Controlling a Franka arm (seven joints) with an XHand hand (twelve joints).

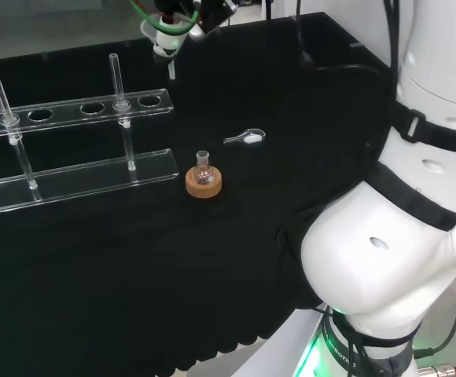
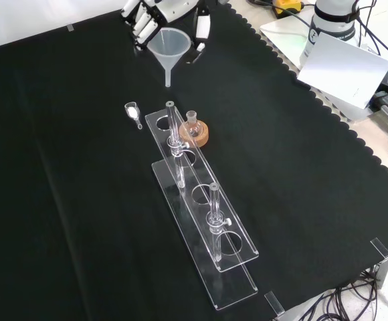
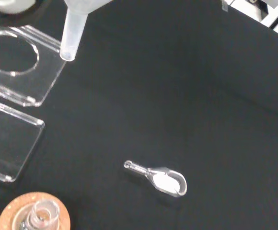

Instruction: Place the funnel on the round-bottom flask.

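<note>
Well above flask (image 2: 192, 125) — funnel (image 2: 168, 46)

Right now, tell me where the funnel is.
In the front view the funnel hangs held in the hand at the top, above the cloth, beyond the scoop and the round-bottom flask on its cork ring.

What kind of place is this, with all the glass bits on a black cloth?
Most likely a chemistry lab bench set up for robot trials: a clear test-tube rack, a small round-bottom flask on a cork ring, and a funnel held by the robot hand.
</note>
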